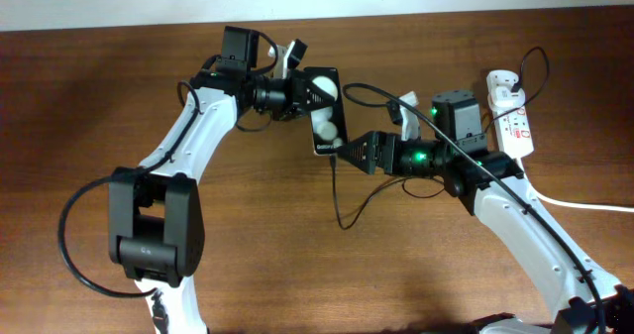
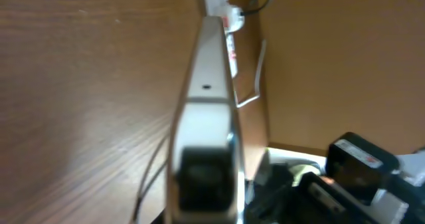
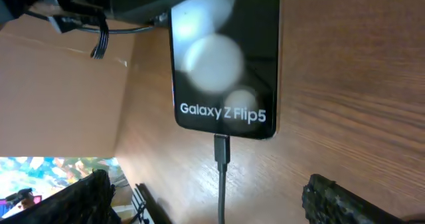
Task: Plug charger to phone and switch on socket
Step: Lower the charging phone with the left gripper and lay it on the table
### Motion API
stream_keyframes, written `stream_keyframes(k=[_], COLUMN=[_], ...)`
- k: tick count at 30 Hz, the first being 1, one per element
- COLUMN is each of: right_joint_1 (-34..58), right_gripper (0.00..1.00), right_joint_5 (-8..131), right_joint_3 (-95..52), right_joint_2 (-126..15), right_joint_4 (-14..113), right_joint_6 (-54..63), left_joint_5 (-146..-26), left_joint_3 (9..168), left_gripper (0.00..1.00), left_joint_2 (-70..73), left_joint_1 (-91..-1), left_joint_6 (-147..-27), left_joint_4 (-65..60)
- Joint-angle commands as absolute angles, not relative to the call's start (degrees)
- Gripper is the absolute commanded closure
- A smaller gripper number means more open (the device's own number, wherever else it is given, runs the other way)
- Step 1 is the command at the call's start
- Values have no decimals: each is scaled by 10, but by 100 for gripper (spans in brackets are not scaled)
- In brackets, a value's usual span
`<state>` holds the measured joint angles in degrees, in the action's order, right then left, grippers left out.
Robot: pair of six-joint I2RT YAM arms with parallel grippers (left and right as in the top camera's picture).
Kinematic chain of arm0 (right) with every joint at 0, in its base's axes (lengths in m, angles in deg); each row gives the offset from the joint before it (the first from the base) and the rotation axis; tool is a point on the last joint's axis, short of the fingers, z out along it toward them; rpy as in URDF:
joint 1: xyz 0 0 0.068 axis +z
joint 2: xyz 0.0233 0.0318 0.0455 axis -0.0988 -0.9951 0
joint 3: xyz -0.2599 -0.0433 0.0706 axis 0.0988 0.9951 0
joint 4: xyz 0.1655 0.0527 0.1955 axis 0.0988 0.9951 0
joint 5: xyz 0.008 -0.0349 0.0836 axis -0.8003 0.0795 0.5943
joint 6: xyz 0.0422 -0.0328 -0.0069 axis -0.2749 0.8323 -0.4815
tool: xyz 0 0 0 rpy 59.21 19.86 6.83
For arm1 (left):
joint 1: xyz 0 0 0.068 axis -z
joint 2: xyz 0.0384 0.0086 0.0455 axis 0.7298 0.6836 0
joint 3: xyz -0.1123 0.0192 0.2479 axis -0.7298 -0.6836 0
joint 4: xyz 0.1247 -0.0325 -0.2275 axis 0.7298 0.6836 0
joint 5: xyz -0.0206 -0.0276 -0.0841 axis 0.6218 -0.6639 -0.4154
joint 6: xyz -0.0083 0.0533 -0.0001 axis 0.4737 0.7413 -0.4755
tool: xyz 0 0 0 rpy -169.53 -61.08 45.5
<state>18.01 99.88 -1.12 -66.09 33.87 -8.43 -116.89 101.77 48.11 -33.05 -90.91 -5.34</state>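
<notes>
1. The phone [image 1: 325,111] is held up over the far middle of the counter [image 1: 396,275], its long axis running roughly toward and away from the robot. The left jaws pinch its far end. In the left wrist view it shows edge-on.
2. The charger [image 3: 222,154] has its connector tip against the near short edge of the phone [image 3: 226,58]. It looks seated, though how deep cannot be told. Its thin black cable [image 1: 339,200] trails back over the wood.
3. The right jaws are spread wide and hold nothing. They stand to either side of the cable just short of the phone's near edge and point left at it.
4. The relation that matters now is where the socket [image 1: 512,126] lies. It is far right, well apart from the phone and behind the right jaws, not ahead of them. Its long axis runs near–far, slightly tilted.
5. Judgement: the plugging looks done. The right arm [image 1: 515,210] is much nearer the socket, so the switch falls to it. It would have to back off and turn away from the phone.
</notes>
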Motion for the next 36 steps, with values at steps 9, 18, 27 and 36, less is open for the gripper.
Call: stream_keyframes(k=[9, 18, 27, 36], right_joint_1=[176, 177, 177, 177], right_gripper=[6, 6, 6, 6], right_joint_5=[960, 960, 960, 960], right_joint_3=[-21, -21, -21, -21], right_joint_2=[-660, -660, -660, -660], right_joint_4=[367, 376, 376, 376], right_joint_6=[-69, -69, -69, -69], left_joint_5=[-1042, -1020, -1021, -980], left_joint_3=[1021, 1021, 1021, 1021], left_gripper=[100, 100, 96, 74], left_joint_2=[554, 577, 605, 605], left_joint_1=[-328, -364, -352, -339], left_joint_6=[-809, -848, -862, -861], left_joint_4=[65, 83, 87, 87])
